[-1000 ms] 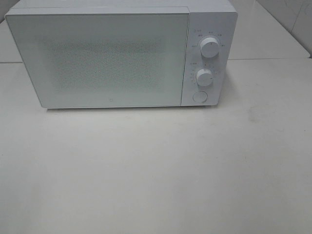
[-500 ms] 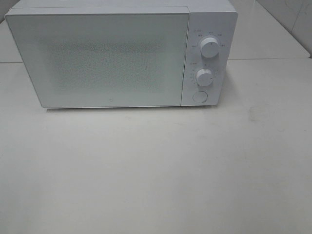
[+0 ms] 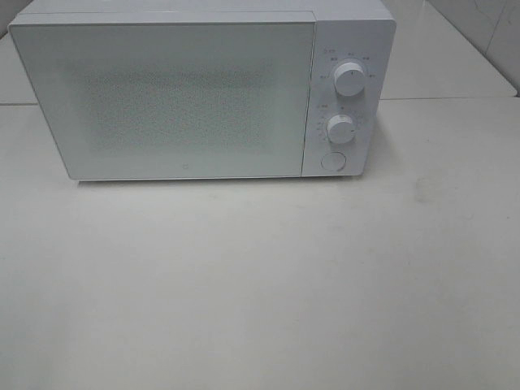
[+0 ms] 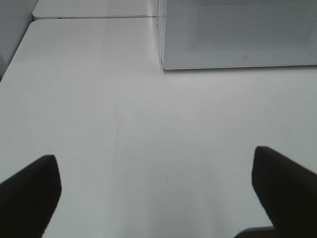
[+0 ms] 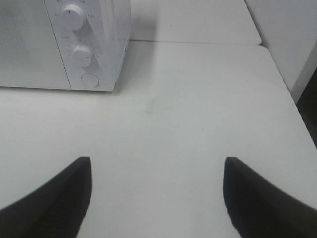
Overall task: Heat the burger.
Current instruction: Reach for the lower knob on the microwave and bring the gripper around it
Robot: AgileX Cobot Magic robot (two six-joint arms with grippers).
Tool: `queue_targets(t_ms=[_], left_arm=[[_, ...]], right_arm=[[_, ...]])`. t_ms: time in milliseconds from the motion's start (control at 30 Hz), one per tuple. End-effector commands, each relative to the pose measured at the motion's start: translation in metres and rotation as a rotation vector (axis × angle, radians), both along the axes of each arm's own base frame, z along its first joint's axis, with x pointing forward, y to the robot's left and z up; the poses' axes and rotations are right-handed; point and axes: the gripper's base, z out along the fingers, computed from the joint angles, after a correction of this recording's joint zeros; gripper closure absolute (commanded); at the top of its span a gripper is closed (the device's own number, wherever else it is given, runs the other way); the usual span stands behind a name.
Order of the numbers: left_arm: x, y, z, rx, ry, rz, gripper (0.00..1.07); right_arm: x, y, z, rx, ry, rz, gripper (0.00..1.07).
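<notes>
Presently catalogued, with the microwave (image 3: 187, 97) as the reference point.

- Microwave: white, its door (image 3: 171, 49) shut and the speckled window opaque. An upper knob (image 3: 349, 79), a lower knob (image 3: 340, 128) and a round button (image 3: 332, 161) sit on the panel beside the door.
- Surface (image 3: 260, 284): white; nothing stands in front of the microwave.
- Burger: in no view. It is not in front of or beside the microwave, and whether it lies behind the door cannot be told.
- Left gripper (image 4: 153, 161): jaws wide apart and empty, in front of the microwave's corner away from the knobs.
- Right gripper (image 5: 157, 166): jaws apart and empty, in front of the knob-side corner.

Hazards, as judged:
- Turning a knob with the oven empty would heat nothing, since the contents are unconfirmed.
- A careless press on the button or pull on the door could shove the light cabinet back across the smooth surface.
- A spread finger could catch a knob in passing.

View notes:
- The high camera shows the whole front of the microwave but neither gripper.
- Only the wrist cameras show the jaws. The left one also shows the surface past the plain side of the microwave, the right one the surface past the knob side.
</notes>
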Motion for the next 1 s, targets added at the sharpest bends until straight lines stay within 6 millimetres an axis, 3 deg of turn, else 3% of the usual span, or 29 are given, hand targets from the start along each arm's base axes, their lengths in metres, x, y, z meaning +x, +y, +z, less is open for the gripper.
queue_targets(t_ms=[33, 200, 533, 633, 700, 1000], left_arm=[[-0.002, 0.0, 0.0, -0.002, -0.036, 0.004, 0.07], [-0.002, 0.0, 0.0, -0.002, -0.036, 0.004, 0.07], [-0.002, 0.0, 0.0, -0.002, -0.036, 0.004, 0.07], [-0.002, 0.0, 0.0, -0.002, -0.036, 0.004, 0.07], [-0.002, 0.0, 0.0, -0.002, -0.036, 0.004, 0.07], [-0.002, 0.0, 0.0, -0.002, -0.036, 0.004, 0.07]], right_arm=[[-0.003, 0.0, 0.007, 0.004, -0.068, -0.005, 0.35], [0.014, 0.002, 0.011, -0.001, -0.04, -0.001, 0.35], [0.074, 0.01, 0.021, -0.011, -0.008, 0.017, 0.35], [0.08, 0.01, 0.022, -0.013, -0.009, 0.019, 0.35], [0.098, 0.013, 0.021, -0.019, 0.001, 0.026, 0.35], [0.138, 0.018, 0.017, -0.018, -0.006, 0.04, 0.35]])
